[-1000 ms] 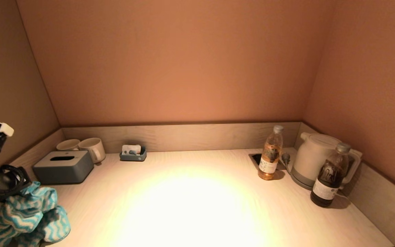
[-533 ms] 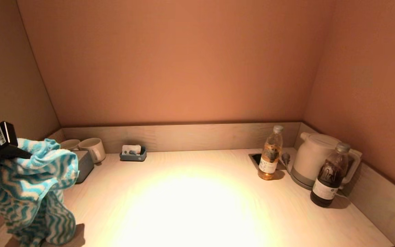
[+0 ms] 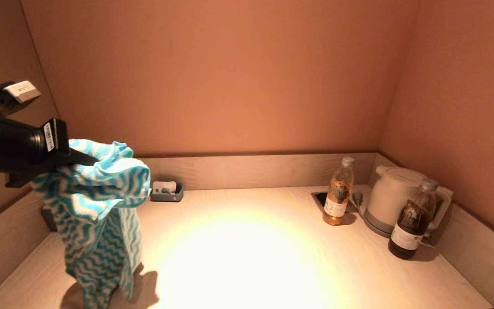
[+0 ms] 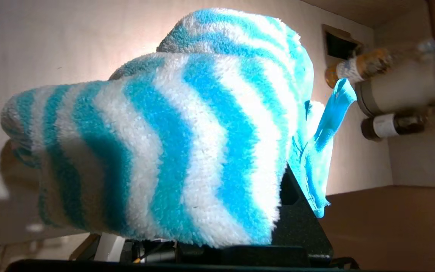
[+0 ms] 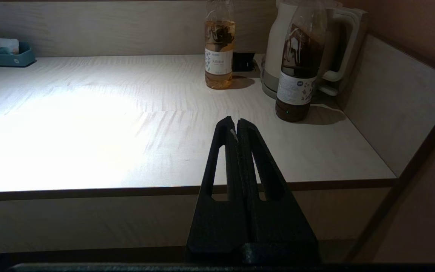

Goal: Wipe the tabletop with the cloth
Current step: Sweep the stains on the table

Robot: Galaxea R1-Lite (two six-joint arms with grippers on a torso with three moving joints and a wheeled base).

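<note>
The cloth [image 3: 101, 206] is a fluffy teal-and-white zigzag towel. My left gripper [image 3: 86, 161] is shut on its top and holds it high over the tabletop's [image 3: 247, 253] left side; its lower end hangs down near the front left corner. In the left wrist view the cloth [image 4: 172, 143] covers the fingers almost wholly. My right gripper [image 5: 237, 124] is shut and empty, parked in front of the table's front edge, out of the head view.
A tea bottle [image 3: 338, 192], a white kettle [image 3: 395, 199] and a dark bottle [image 3: 412, 219] stand at the back right. A small blue tray [image 3: 167, 192] sits at the back left. Walls close the table on three sides.
My left arm has lifted the cloth up and moved it right over the table. The cloth now hides the tissue box and cups. The right arm has not moved.
</note>
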